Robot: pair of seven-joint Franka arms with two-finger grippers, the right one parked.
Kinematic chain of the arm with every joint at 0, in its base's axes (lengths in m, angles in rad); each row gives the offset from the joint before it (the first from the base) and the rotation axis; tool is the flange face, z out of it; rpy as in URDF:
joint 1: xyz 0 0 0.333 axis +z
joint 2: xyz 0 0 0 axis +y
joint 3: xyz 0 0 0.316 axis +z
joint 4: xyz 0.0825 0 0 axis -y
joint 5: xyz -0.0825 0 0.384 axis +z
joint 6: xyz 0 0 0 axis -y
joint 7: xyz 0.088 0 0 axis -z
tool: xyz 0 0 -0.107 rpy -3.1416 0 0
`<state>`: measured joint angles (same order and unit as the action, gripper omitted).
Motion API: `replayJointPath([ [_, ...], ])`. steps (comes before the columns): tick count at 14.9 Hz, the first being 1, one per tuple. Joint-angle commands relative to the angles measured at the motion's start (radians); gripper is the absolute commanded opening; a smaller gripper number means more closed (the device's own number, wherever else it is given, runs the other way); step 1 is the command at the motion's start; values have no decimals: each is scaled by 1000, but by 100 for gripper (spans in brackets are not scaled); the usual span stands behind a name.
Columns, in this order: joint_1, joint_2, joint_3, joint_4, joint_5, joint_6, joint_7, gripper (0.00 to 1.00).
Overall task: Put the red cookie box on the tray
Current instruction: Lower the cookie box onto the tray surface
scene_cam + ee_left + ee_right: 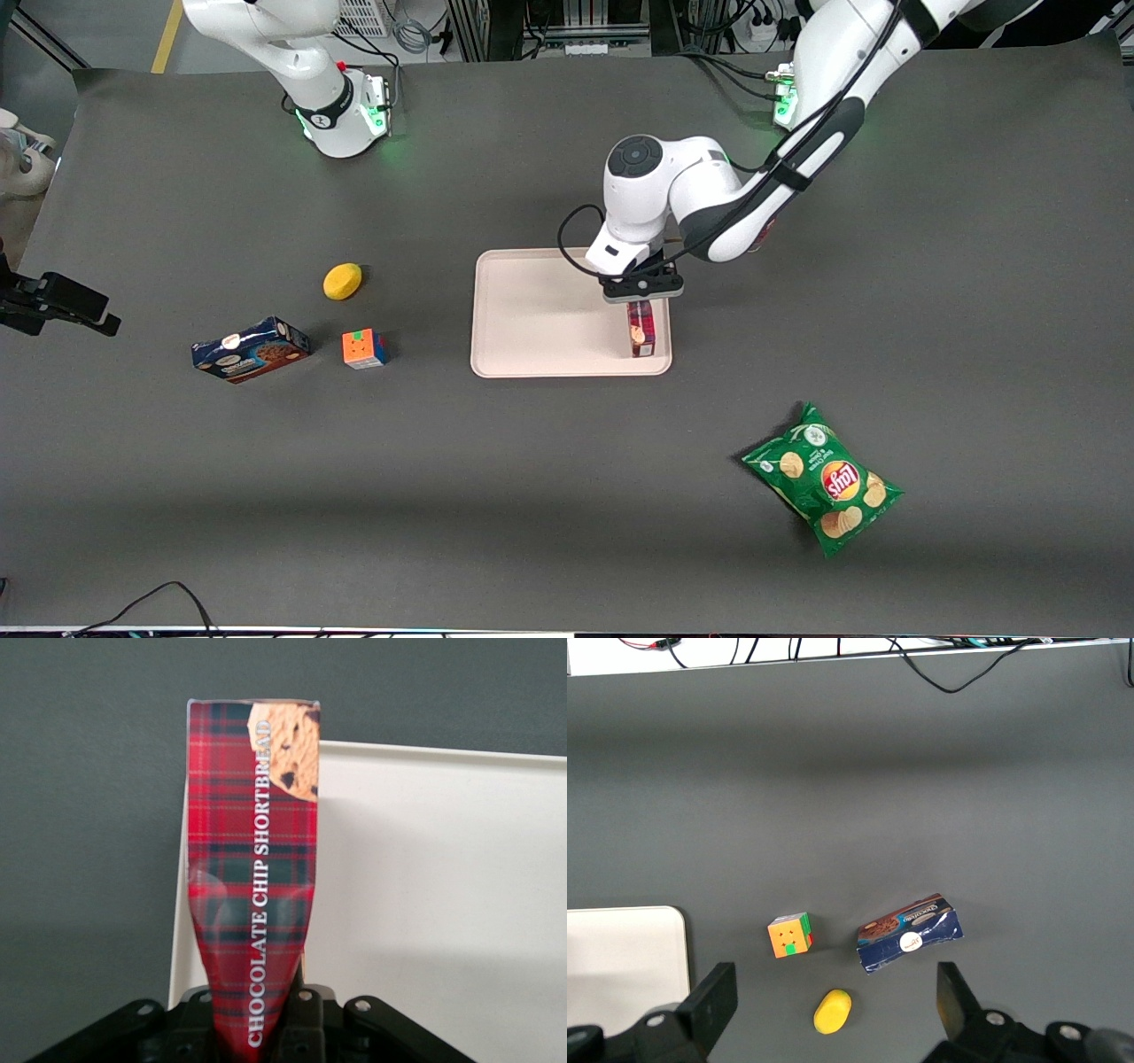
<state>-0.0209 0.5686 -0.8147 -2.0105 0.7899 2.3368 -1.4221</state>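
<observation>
The red cookie box (641,329) is a long slim dark-red tartan carton with a cookie picture. It is over the tray (532,319), along the tray's edge toward the working arm's end, its near end close to the tray's near rim. My left gripper (643,290) is shut on the box's upper end. In the left wrist view the box (252,868) runs out from between the fingers (306,1028), squeezed narrow where they hold it, over the pale tray (425,904) at its rim. I cannot tell if the box touches the tray.
A green chip bag (822,478) lies nearer the front camera, toward the working arm's end. Toward the parked arm's end lie a colour cube (364,348), a dark-blue cookie box (251,349) and a yellow lemon (342,281).
</observation>
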Motion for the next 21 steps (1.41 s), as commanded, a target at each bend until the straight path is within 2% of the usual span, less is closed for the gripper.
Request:
replayJointPath([
  [1, -4, 48, -1, -2, 127, 30, -104, 0],
  [8, -7, 74, 11, -4, 164, 29, -107, 0],
  [9, -7, 77, 11, -2, 164, 30, -107, 8],
  [11, -5, 89, 12, 3, 164, 33, -107, 72],
  [12, -4, 93, 17, 4, 164, 33, -107, 100],
  [19, 2, 83, 22, 15, 161, 22, -93, 100],
  [21, 6, 41, 11, 35, 154, 13, -93, 100],
])
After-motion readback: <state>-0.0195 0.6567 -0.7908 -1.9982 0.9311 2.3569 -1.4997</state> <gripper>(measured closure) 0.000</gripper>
